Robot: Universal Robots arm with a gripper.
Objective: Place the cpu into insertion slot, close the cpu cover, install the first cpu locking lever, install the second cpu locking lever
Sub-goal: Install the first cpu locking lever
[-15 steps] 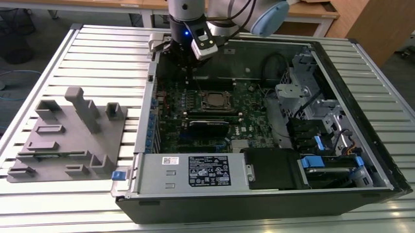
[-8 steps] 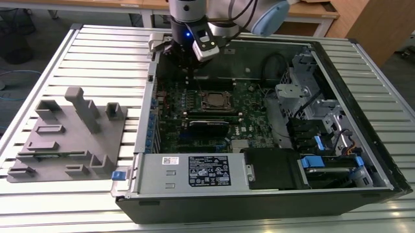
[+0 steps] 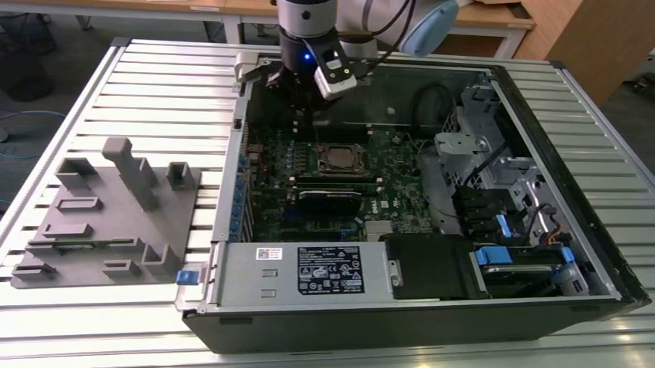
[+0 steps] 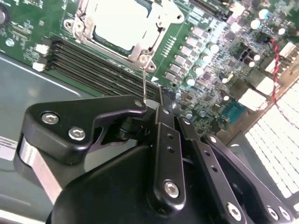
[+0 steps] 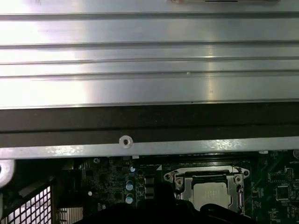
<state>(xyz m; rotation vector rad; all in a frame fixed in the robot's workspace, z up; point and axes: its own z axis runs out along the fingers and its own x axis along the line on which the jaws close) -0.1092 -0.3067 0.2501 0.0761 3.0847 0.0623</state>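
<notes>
step: a locking lever, likely the first; cpu cover is shut over cpu
gripper: fully shut beside lever's free end
cpu: just beyond the gripper's tip
needs: firm hold, since the thin lever looks springy

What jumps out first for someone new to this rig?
The open computer case on the slatted table, with the gripper hanging over its green motherboard. In the second wrist view, the gripper is shut next to a thin upright locking lever beside a corner of the cpu cover, which lies flat around the cpu. A grey parts fixture sits on the table at the exterior view's left.
</notes>
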